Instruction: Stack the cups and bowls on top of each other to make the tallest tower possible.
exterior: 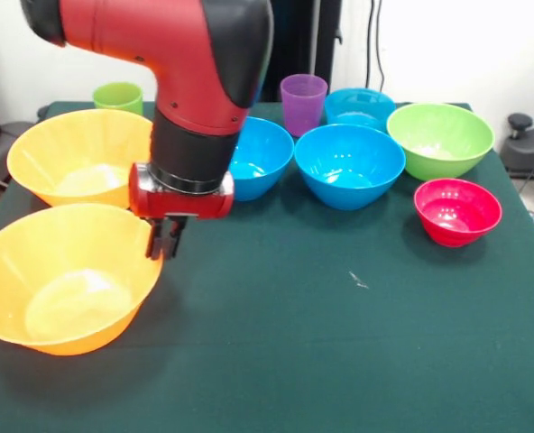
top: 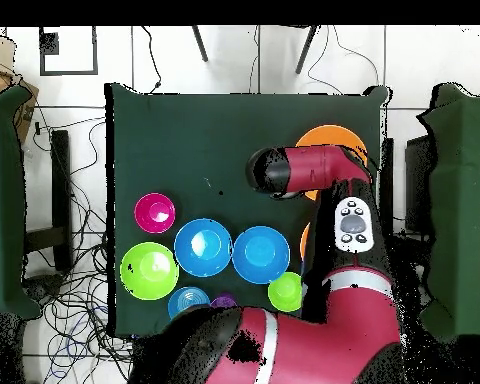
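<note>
My gripper [exterior: 164, 245] hangs at the right rim of the near orange bowl [exterior: 59, 284], which rests on the table at the left. A second orange bowl [exterior: 78, 158] stands just behind it. Further along the back sit two blue bowls [exterior: 262, 158] [exterior: 348, 167], a teal bowl [exterior: 359, 105], a purple cup [exterior: 303, 101], a light green cup [exterior: 118, 95], a lime green bowl [exterior: 440, 140] and a red-pink bowl [exterior: 456, 212]. Nothing is stacked. From overhead the arm hides the gripper and part of the orange bowl [top: 332, 138].
The green table cloth [exterior: 339, 343] runs wide and bare in front of the bowls. In the overhead view the arm [top: 314, 170] crosses the table's right side, and the pink bowl [top: 155, 212] and lime bowl [top: 149, 270] lie near the left edge.
</note>
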Tool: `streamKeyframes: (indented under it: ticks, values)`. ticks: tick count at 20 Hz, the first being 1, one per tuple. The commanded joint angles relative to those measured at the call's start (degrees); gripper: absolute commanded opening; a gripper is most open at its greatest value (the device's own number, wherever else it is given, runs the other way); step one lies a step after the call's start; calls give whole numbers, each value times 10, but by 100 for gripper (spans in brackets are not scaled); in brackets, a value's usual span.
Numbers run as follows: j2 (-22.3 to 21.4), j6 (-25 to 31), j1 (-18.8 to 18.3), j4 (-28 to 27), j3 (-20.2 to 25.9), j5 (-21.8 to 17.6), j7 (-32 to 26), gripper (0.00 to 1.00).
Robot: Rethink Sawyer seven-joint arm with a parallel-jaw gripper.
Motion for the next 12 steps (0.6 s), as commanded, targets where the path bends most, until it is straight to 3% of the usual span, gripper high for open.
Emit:
streamKeyframes:
  ticks: [1,12]
  values:
    - [42,-24,53,12,5,27,151,0]
    - [55,-33,104,-4,-29,41,223,0]
